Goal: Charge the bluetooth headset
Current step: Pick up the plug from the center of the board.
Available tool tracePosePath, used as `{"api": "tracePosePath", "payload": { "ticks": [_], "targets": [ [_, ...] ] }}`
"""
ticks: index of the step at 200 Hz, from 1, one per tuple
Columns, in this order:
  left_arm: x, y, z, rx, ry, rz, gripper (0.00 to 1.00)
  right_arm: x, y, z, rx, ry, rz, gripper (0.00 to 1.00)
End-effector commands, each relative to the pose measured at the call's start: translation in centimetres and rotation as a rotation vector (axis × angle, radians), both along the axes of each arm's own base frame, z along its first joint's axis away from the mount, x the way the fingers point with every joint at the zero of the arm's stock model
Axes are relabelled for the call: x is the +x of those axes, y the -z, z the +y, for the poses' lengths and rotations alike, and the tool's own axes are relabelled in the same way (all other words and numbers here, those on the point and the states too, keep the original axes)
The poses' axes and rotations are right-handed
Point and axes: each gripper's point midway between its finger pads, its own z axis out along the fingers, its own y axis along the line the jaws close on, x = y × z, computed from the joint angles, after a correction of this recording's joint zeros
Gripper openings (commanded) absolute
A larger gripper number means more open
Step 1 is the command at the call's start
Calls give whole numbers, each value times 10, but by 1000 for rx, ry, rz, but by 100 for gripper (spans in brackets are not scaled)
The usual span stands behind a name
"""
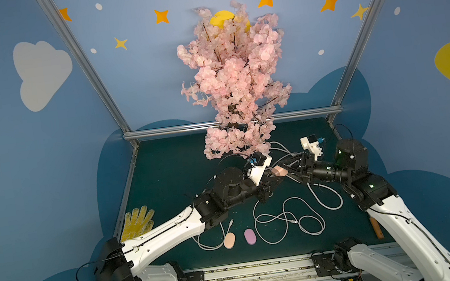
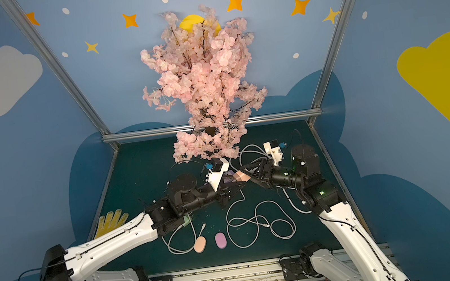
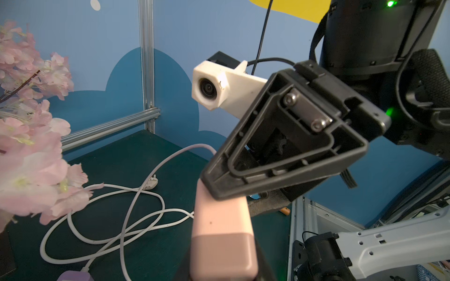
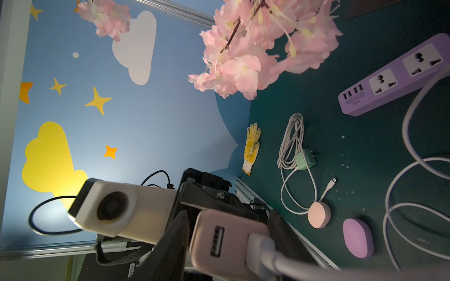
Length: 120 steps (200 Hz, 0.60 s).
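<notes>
Green worktop beneath a pink blossom tree. At its middle, the left tool clamps a pink USB charger. The right tool straddles the charger's cabled end; whether it grips is unclear. 2 oval cases, peach headset case and purple headset case, lie at the near centre, apart from both tools.

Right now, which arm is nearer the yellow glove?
Left. The left arm runs its forearm right beside the yellow glove, overlapping the glove's edge in both top views. The right arm comes in from the opposite side, well away from it.
</notes>
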Motion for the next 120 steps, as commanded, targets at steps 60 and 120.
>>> {"api": "tracePosePath", "payload": {
  "ticks": [60,120],
  "targets": [
    [-5,1,4,53,26,-40,9,-16,-19,4,8,-86,-72,14],
    [1,-1,19,37,-25,-56,69,-12,-13,2,-17,-71,-92,0]
  ]
}}
